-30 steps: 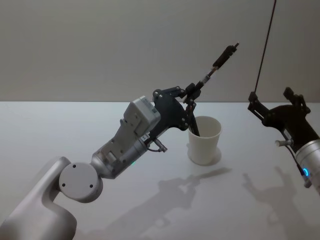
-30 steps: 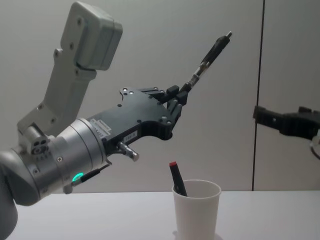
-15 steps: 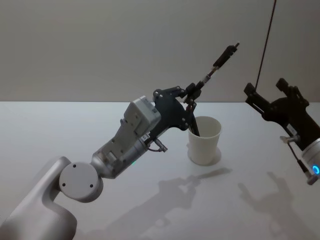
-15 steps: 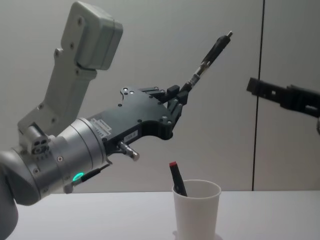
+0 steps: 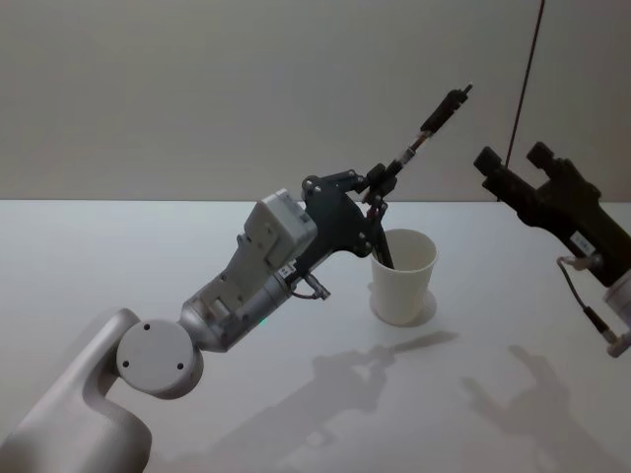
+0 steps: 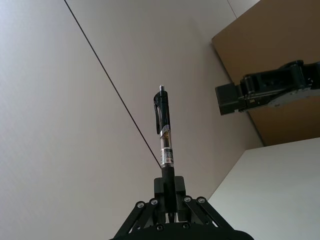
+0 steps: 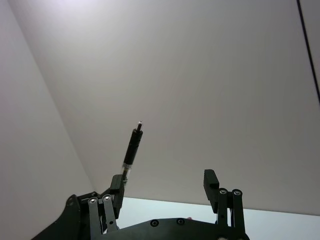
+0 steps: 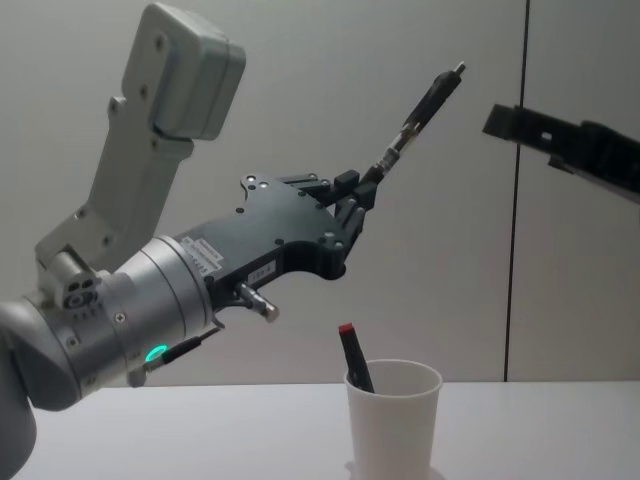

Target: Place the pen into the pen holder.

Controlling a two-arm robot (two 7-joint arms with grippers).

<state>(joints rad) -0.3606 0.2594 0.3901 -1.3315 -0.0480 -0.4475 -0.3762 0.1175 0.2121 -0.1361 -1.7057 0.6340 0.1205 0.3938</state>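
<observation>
My left gripper (image 5: 380,181) is shut on the lower end of a black pen (image 5: 435,112), held in the air above and just left of the pen holder (image 5: 404,281). The pen (image 8: 420,105) slants up and to the right, its clip end on top. The pen holder (image 8: 393,420) is a white paper cup standing upright on the table. My right gripper (image 5: 513,158) hangs open in the air to the right of the pen, nothing between its fingers. The left wrist view shows the pen (image 6: 164,130) upright in the left gripper (image 6: 169,192).
A dark pen with a red cap (image 8: 352,355) leans inside the cup. The white table (image 5: 118,256) runs back to a plain grey wall. A thin dark line (image 5: 523,89) runs down the wall behind my right gripper.
My right gripper has risen and come a little to the left, nearer the pen's top end. The left arm and the pen have not moved.
</observation>
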